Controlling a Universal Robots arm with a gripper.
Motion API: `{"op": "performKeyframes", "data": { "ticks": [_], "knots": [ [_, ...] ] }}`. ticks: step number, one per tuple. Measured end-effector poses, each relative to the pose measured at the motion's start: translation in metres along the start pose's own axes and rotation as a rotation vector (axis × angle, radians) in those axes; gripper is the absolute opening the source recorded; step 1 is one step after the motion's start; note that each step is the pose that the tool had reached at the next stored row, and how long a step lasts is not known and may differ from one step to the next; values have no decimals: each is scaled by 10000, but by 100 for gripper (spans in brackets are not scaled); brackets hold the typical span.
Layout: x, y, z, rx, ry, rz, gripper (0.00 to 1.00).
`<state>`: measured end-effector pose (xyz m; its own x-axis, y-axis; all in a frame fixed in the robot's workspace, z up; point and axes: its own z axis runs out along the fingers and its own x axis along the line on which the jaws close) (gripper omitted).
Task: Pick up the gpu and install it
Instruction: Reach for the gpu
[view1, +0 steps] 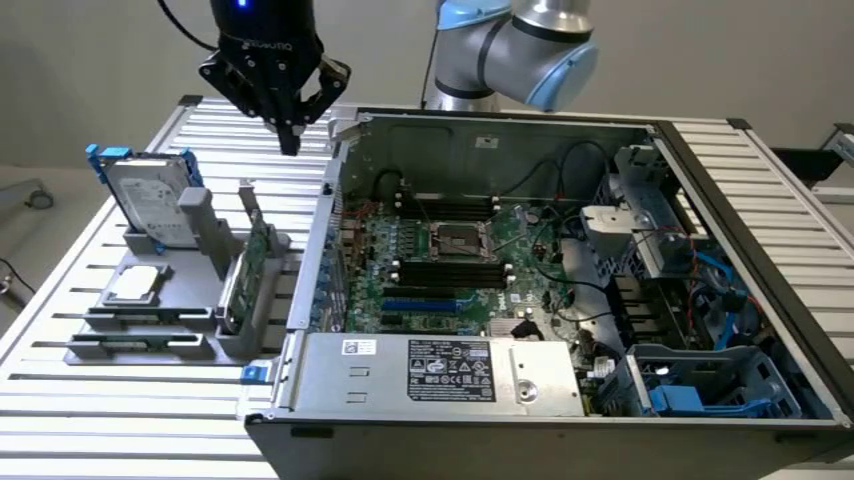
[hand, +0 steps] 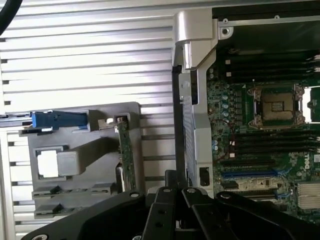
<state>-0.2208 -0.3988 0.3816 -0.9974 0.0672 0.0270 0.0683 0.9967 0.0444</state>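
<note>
Jaws pinched together, tips meeting in a single point, and nothing between them: the gripper hangs empty in the air above the slatted table. In the exterior view it sits just off the computer case, at the case's eleven o'clock corner.

From the gripper, look down toward six o'clock and there's the gpu, well apart from the fingers. It stands on edge in the grey holder, green board face showing. The wrist view picks it up too, the gpu upright in its slot with the closed gripper dark in the foreground.

At the gpu's ten o'clock, the hard drive in its blue frame stands upright in the same holder. At nine o'clock lies the small silver CPU chip, flat in its recess.

Over at three o'clock the case lies open, motherboard exposed, CPU socket at centre and the power supply at the board's six o'clock.
</note>
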Motion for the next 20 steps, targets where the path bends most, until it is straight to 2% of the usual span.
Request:
{"op": "performKeyframes", "data": {
  "ticks": [14,20],
  "knots": [
    [349,-28,89,376,-11,-336,11],
    [448,-35,115,555,-14,-508,11]
  ]
}}
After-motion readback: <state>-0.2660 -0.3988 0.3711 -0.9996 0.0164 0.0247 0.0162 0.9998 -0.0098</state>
